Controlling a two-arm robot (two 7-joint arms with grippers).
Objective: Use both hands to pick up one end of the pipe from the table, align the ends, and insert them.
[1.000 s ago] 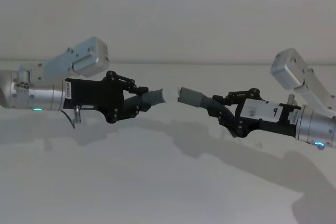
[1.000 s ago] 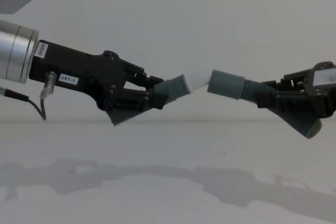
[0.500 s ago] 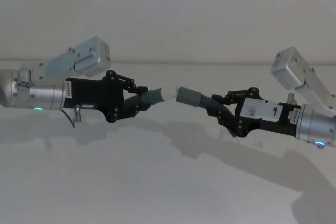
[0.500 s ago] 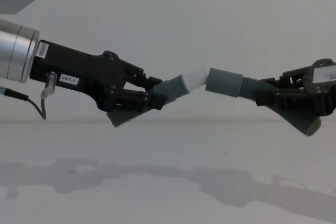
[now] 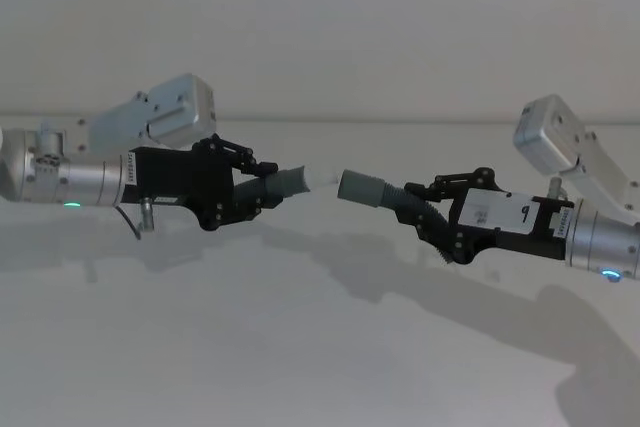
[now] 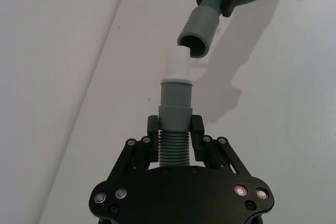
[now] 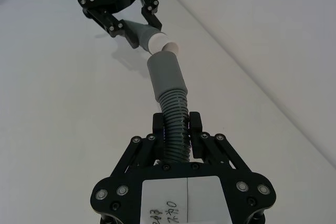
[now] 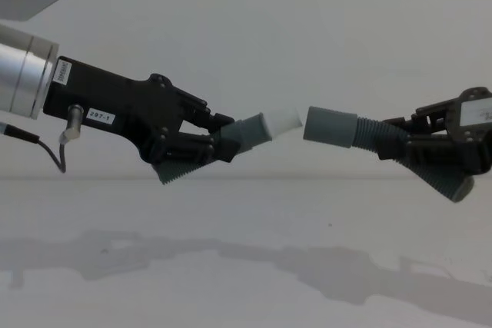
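The left gripper [image 5: 252, 194] reached in from the left, raised above the white table [image 5: 300, 367]. Its fingers [image 6: 196, 129] were closed tight on the ribbed middle of one dark-grey pipe piece [image 5: 278, 185]. That piece's narrow end pointed toward the centre and slightly upward, finishing in a white tip [image 8: 281, 120].

The right gripper [image 5: 425, 209] came in from the right at about the same height. Its own fingers [image 7: 195, 124] were likewise clamped on the ribbed section of the second pipe piece [image 8: 369, 134]. This piece's wider grey cuff [image 8: 330, 127] faced the white tip with its open mouth.

Tip and cuff were near each other in mid-air but not joined; a small gap showed between them in the head and chest views. In the left wrist view, the cuff's mouth sat a little off the tip's line and was tilted to one side. Both pieces hung clear of the table, with the arms' shadows lying on the surface below.
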